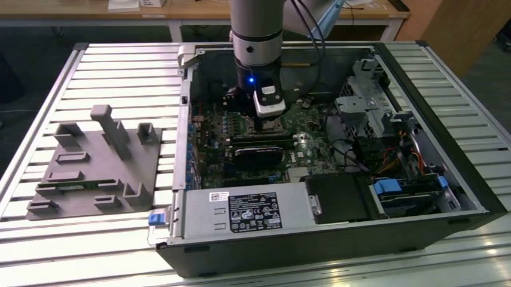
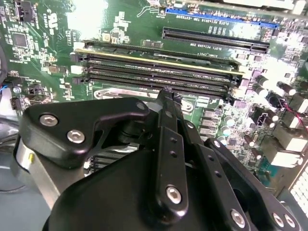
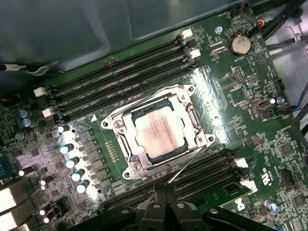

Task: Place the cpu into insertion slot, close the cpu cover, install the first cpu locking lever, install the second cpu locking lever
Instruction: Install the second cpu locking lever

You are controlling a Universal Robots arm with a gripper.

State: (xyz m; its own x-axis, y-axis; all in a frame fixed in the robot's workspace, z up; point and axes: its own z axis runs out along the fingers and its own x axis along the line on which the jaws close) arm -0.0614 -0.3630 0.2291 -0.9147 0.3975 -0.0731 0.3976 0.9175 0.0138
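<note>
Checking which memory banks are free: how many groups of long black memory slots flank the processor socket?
2: one memory slot bank on one side of the socket, another memory slot bank on the opposite side, partly hidden by the gripper.

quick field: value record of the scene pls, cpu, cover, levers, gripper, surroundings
cpu: seated in the insertion slot, silvery top showing through the cover window
cpu cover: closed flat over the chip, metal frame around it
levers: one thin lever angled up off the socket side, not latched; the other cannot be judged
gripper: low over the motherboard inside the open computer case, black linkage near the memory slots; fingers closed, empty
outside case: grey fixture block on the slatted table, at the exterior view's left
</note>
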